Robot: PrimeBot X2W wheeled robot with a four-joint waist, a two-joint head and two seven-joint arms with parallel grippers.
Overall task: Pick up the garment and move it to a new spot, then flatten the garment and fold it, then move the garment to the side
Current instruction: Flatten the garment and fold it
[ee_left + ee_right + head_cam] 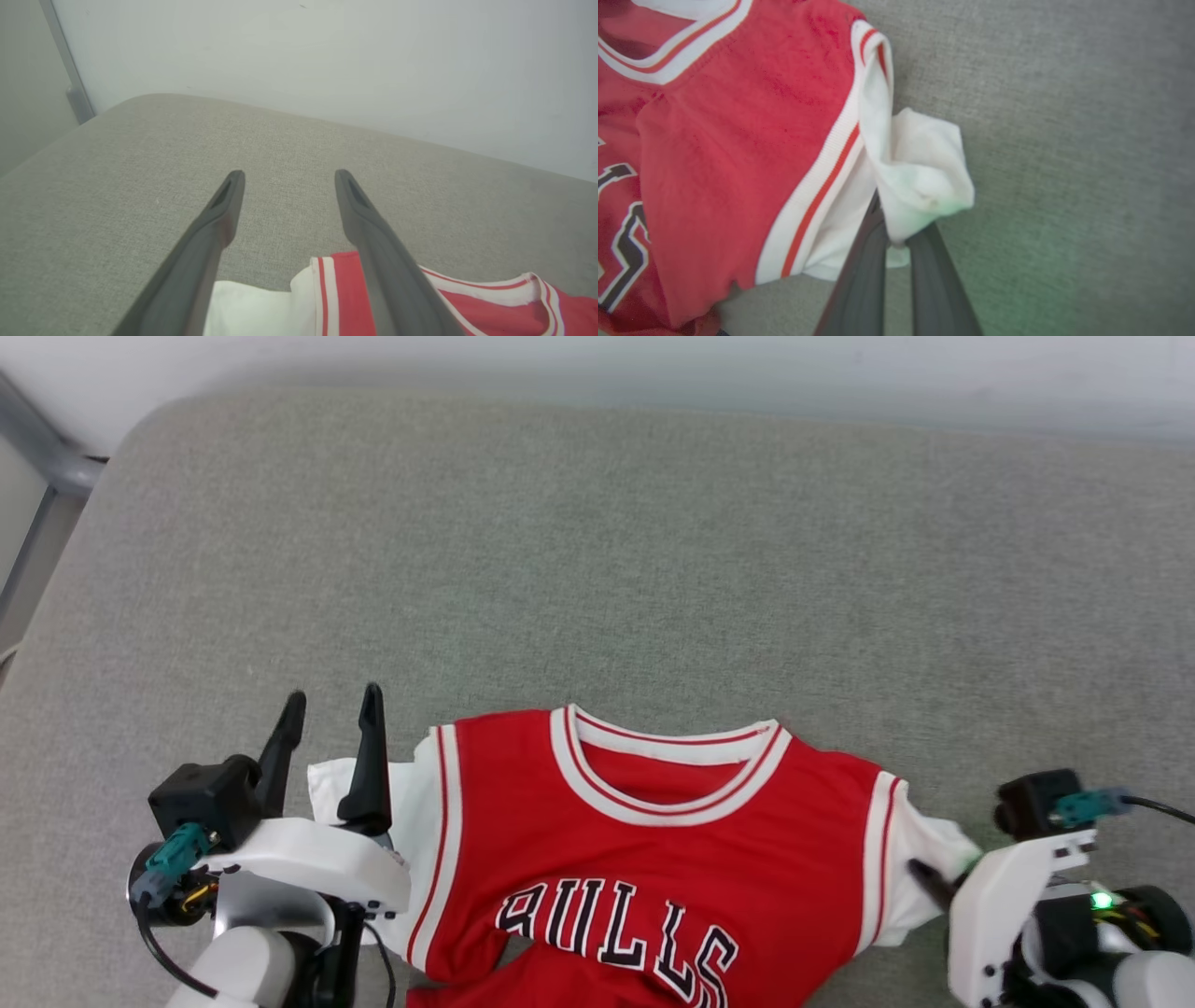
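Now the garment point(653, 859) lies face-up at bottom centre of the grey cushion point(653, 551). The right gripper point(896, 240) pinches its white sleeve point(924, 177), probably to tug it flat; the left gripper point(334, 695) hangs wide open above the other sleeve point(247, 310).

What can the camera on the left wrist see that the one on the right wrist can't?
Left wrist view: the left gripper with its fingers spread open, a pale wall and a metal post behind. Right wrist view: the right gripper pinching the white sleeve, plus part of the black lettering. Both: the red garment with its striped trim, lying on the grey cushion.
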